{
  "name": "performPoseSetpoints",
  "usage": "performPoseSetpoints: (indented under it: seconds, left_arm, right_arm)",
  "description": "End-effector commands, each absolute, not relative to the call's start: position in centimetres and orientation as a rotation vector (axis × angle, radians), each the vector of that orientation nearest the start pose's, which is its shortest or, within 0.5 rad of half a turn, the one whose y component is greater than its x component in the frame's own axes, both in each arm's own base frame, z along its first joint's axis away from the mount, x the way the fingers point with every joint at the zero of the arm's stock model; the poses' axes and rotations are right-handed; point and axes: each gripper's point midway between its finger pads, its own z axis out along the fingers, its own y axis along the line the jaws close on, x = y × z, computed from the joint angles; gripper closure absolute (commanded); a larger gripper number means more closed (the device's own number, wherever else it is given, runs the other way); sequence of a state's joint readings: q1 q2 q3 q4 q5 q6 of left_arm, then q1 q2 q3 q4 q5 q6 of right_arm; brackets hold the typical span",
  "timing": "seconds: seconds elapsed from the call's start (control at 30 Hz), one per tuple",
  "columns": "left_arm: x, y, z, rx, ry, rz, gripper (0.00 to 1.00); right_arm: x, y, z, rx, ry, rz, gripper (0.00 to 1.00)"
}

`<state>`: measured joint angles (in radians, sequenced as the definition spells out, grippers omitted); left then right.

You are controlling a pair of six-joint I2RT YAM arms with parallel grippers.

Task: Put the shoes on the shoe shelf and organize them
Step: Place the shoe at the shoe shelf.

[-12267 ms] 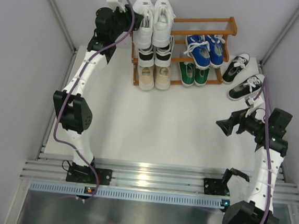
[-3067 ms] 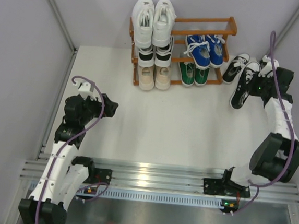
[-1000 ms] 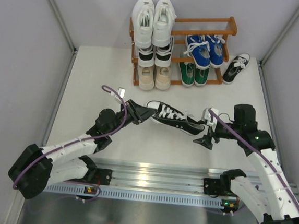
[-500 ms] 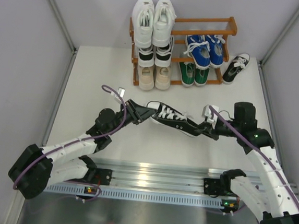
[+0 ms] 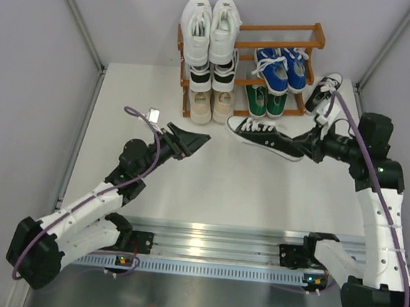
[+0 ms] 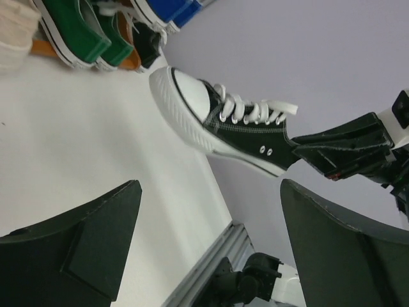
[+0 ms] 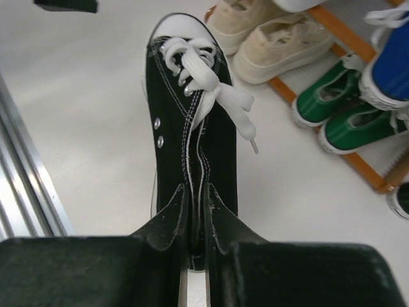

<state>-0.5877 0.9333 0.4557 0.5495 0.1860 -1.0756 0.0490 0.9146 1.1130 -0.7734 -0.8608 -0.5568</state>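
Note:
A black sneaker (image 5: 264, 135) with white laces hangs in the air in front of the shoe shelf (image 5: 280, 29), toe pointing left. My right gripper (image 5: 304, 145) is shut on its heel. In the right wrist view the fingers pinch the heel collar (image 7: 197, 224) and the sneaker (image 7: 188, 115) stretches away from me. My left gripper (image 5: 190, 139) is open and empty, left of the toe and apart from it. Its wrist view shows the sneaker (image 6: 236, 131) beyond the wide-spread fingers (image 6: 70, 249). A second black sneaker (image 5: 324, 92) lies right of the shelf.
The shelf holds white shoes (image 5: 211, 28) on top left, a black-and-white pair (image 5: 212, 75) below, beige (image 5: 213, 105) at the bottom, blue (image 5: 281, 67) and green (image 5: 266, 100) on the right. Grey walls close in both sides. A metal rail (image 5: 197, 239) runs along the near edge.
My left gripper opened, let go of the sneaker's toe and drew back left. My right gripper closed on the heel and carried the sneaker up and right toward the shelf.

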Motion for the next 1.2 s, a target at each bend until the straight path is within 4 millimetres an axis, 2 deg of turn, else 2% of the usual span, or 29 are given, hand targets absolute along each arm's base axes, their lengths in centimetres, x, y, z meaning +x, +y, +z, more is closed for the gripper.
performPoseSetpoints:
  seconds: [0.0,0.03,0.1,0.13,0.2,0.4,0.57,0.63,0.73,0.77,0.83,0.9,0.97,1.17]
  left_arm:
    - [25.6,-22.7,29.6,-0.126,1.612,-1.278,0.05]
    - [25.6,-22.2,28.7,-0.124,1.658,-1.23,0.05]
    - [25.7,-20.7,29.7,-0.088,1.637,-1.152,0.04]
    - [25.6,-20.3,29.1,-0.082,1.666,-1.119,0.04]
    - [25.5,-19.3,29.6,-0.059,1.653,-1.07,0.04]
    - [24.5,-18.8,28.3,-0.035,1.681,-1.05,0.03]
    - [24.2,-19.5,26.5,-0.041,1.708,-1.104,0.03]
    - [24.2,-19.8,26.6,-0.049,1.695,-1.137,0.03]
    - [24.1,-20.3,26.2,-0.055,1.697,-1.18,0.03]
    - [24.0,-20.5,25.6,-0.051,1.71,-1.197,0.03]
    - [23.9,-20.9,25.8,-0.056,1.69,-1.24,0.03]
    - [24.0,-21.3,25.0,-0.066,1.713,-1.265,0.03]
    - [24.1,-21.7,24.7,-0.068,1.725,-1.284,0.04]
    - [24.0,-22.0,23.7,-0.08,1.738,-1.324,0.04]
  right_arm:
    - [25.3,11.7,36.7,-0.908,1.544,0.515,1.0]
    - [25.7,11.5,37.4,-0.897,1.535,0.5,1.0]
    - [26.8,11.0,39.5,-0.863,1.505,0.451,1.0]
    - [27.2,10.7,40.2,-0.848,1.495,0.432,1.0]
    - [28.2,10.3,41.8,-0.815,1.48,0.399,1.0]
    - [30.1,9.6,46.6,-0.766,1.404,0.341,1.0]
    - [30.2,9.6,48.5,-0.755,1.376,0.336,1.0]
    - [30.3,9.6,48.5,-0.751,1.38,0.341,1.0]
    - [30.4,9.7,47.0,-0.755,1.41,0.363,1.0]
    - [30.6,9.7,45.4,-0.754,1.442,0.377,1.0]
    - [30.3,9.7,44.3,-0.761,1.454,0.374,1.0]
    - [30.3,9.6,43.0,-0.76,1.477,0.374,1.0]
    - [30.3,9.5,42.4,-0.757,1.491,0.375,1.0]
    - [30.5,9.3,42.3,-0.746,1.493,0.366,1.0]
